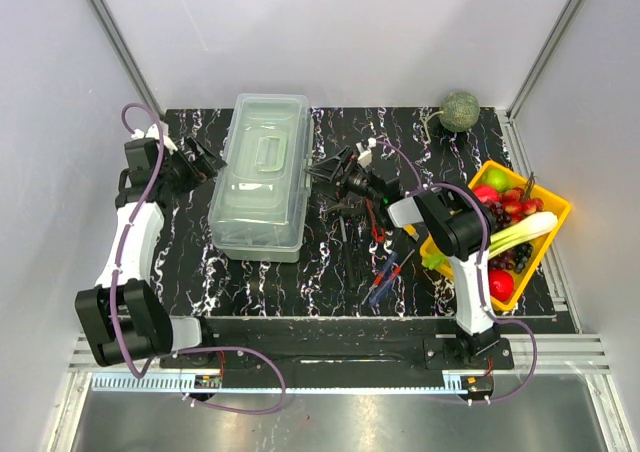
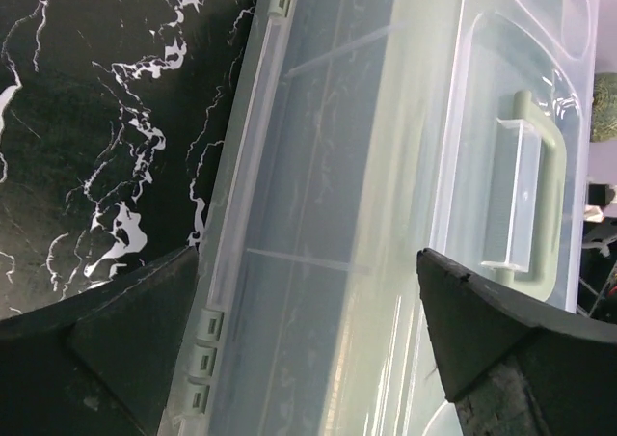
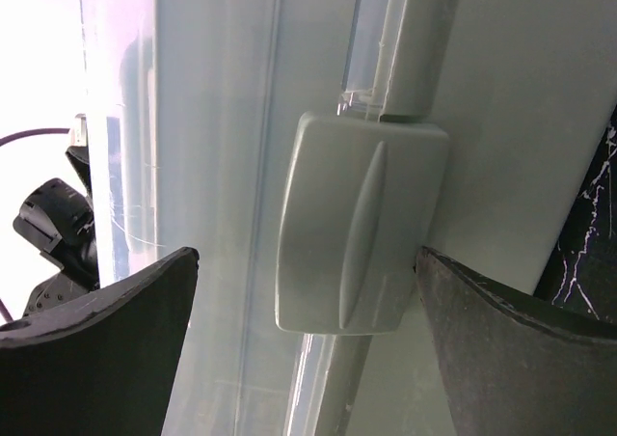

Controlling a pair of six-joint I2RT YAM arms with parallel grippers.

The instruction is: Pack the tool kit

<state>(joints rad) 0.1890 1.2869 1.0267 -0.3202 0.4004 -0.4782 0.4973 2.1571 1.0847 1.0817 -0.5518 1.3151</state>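
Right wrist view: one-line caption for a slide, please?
Right gripper, jaws open, frames the grey latch on the closed toolbox.

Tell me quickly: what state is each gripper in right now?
Left gripper: open, holding nothing, at the toolbox.
Right gripper: open, holding nothing, facing the toolbox's latch.
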